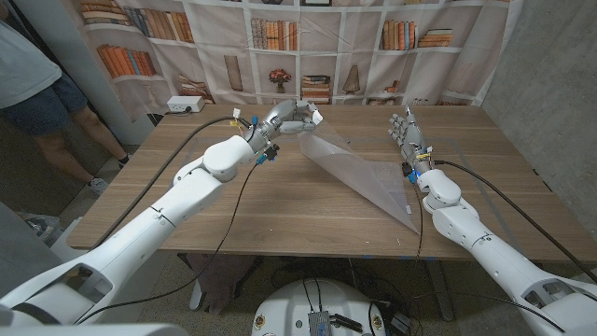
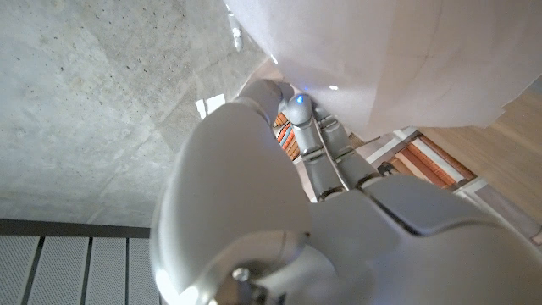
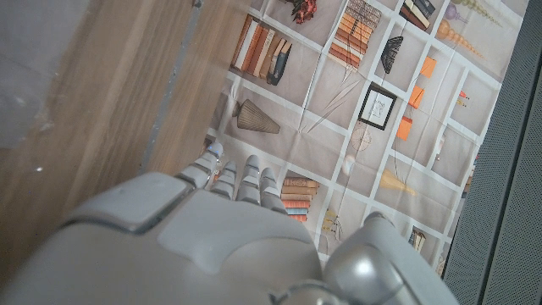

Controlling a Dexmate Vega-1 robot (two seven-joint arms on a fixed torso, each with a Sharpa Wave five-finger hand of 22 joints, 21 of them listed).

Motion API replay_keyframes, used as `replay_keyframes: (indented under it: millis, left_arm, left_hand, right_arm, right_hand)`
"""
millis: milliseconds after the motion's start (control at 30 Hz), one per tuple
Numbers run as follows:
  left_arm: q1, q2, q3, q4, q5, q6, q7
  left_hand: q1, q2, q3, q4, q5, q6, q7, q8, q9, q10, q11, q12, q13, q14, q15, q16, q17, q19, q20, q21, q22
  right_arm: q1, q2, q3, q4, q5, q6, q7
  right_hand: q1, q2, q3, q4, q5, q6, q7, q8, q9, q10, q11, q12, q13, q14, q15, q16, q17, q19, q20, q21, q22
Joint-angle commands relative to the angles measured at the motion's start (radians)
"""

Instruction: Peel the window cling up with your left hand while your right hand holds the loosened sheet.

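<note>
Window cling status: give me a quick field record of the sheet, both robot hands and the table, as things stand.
sheet: translucent window cling, one corner lifted off the table, the rest sloping down to the near right part
left robot hand: raised over the far middle of the table, gripping the lifted corner
right robot hand: upright by the sheet's right edge, fingers apart, holding nothing; contact with the sheet unclear
table: wooden
</note>
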Motion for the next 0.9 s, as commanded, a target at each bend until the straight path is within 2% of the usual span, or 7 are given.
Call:
replay_keyframes:
  millis: [33,333,600,733,900]
  left_arm:
    - [0.058,0.022,-0.037,-0.076,-0.177,0.064,-0.007]
    - [0.102,0.047,-0.065,-0.117,-0.280,0.104,0.007]
    - [0.155,0.064,-0.090,-0.144,-0.311,0.083,0.046]
    - [0.174,0.061,-0.088,-0.146,-0.319,0.079,0.066]
    - [0.187,0.041,-0.085,-0.119,-0.356,0.050,0.045]
  left_hand:
    - [0.001,-0.010,0.008,0.000,0.011,-0.008,0.001,0.006,0.004,0.001,0.008,0.009,-0.005,0.003,-0.096,0.010,0.003,-0.004,-0.069,0.011,-0.004]
    - [0.000,-0.014,0.014,0.000,0.018,-0.010,0.002,0.008,0.003,-0.004,0.008,0.017,-0.010,0.008,-0.096,0.017,0.003,-0.005,-0.064,0.024,-0.013]
    - [-0.001,-0.014,0.018,0.001,0.022,-0.012,0.001,0.009,0.002,-0.007,0.006,0.024,-0.011,0.005,-0.094,0.020,0.002,-0.007,-0.061,0.031,-0.020]
    - [-0.002,-0.015,0.021,0.001,0.023,-0.014,-0.001,0.011,0.004,-0.008,0.011,0.027,-0.015,0.005,-0.094,0.021,0.002,-0.009,-0.058,0.037,-0.024]
    - [-0.003,-0.016,0.024,0.001,0.026,-0.013,-0.001,0.011,-0.001,-0.011,0.004,0.033,-0.014,0.005,-0.094,0.024,0.002,-0.009,-0.056,0.043,-0.032]
  right_arm:
    - [-0.014,-0.014,0.008,-0.027,-0.016,-0.001,-0.028]
    - [-0.023,-0.039,0.016,-0.063,-0.033,-0.018,-0.049]
    - [-0.018,-0.057,0.017,-0.087,-0.055,-0.030,-0.059]
    - [-0.017,-0.067,0.016,-0.102,-0.067,-0.036,-0.063]
    - [-0.029,-0.084,0.019,-0.140,-0.085,-0.045,-0.076]
  right_hand:
    - [0.006,0.011,-0.003,0.000,0.007,0.000,0.003,-0.002,0.002,0.000,0.004,0.004,0.002,0.003,0.003,0.004,0.003,0.005,0.001,-0.007,0.002]
    - [0.009,0.011,-0.004,-0.002,0.007,0.001,0.002,-0.002,0.002,0.001,0.004,0.005,0.002,0.003,0.004,0.004,0.002,0.006,0.002,-0.009,0.002]
    - [0.012,0.012,-0.003,-0.004,0.007,0.001,0.003,-0.001,0.002,0.000,0.003,0.005,0.002,0.005,0.001,0.004,0.002,0.006,0.002,-0.010,0.002]
    - [0.013,0.013,-0.003,-0.005,0.007,0.001,0.001,-0.001,0.002,0.001,0.003,0.005,0.002,0.005,0.001,0.004,0.002,0.007,0.003,-0.010,0.002]
    - [0.017,0.014,-0.003,-0.008,0.007,0.001,0.001,-0.002,0.002,0.010,0.006,0.009,0.002,0.013,0.008,0.006,0.002,0.007,0.009,-0.012,0.002]
